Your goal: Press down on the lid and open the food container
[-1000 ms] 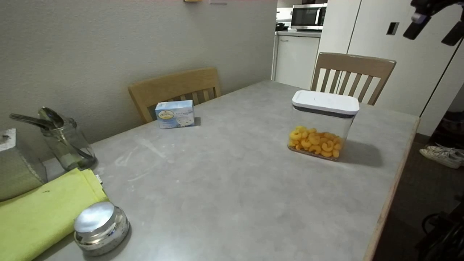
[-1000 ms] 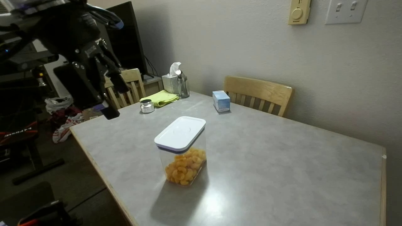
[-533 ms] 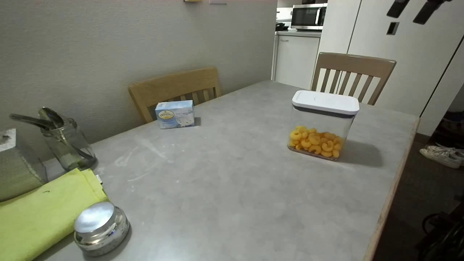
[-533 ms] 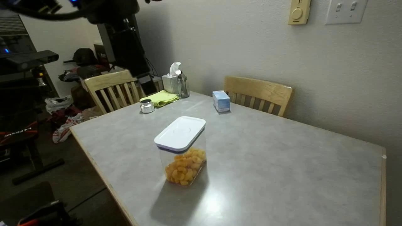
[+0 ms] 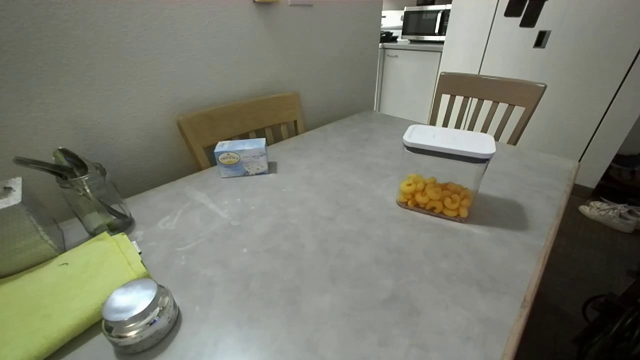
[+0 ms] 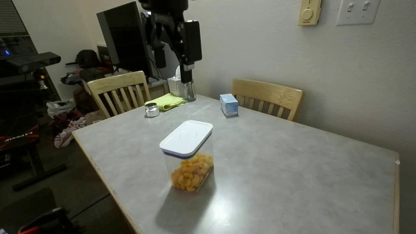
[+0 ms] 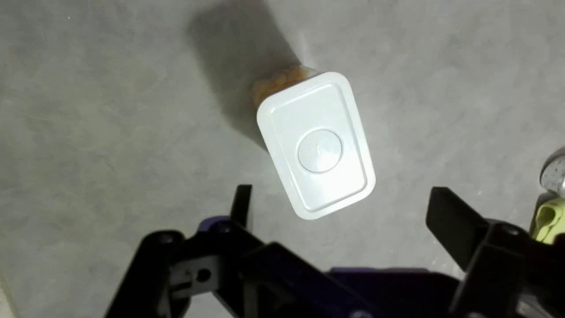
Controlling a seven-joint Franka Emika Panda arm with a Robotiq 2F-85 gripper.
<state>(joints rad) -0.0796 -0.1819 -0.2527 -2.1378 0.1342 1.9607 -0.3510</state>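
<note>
Table: flat support. Gripper: fingers spread, above the table, holding nothing. Food container: upright on the table, part-filled; likely light, rigid, slippery, able to slide if pushed sideways. Lid: seated on the container; probably stiff plastic. Button: at lid centre. Press straight down, fingers together; if it rises, take hold of it there.

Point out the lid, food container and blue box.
Lid [image 7: 319, 150]: wrist view, on its round button.
Food container [image 5: 441, 169]: in an exterior view, clear upper wall.
Blue box [image 5: 244, 163]: in an exterior view, printed side.
</note>
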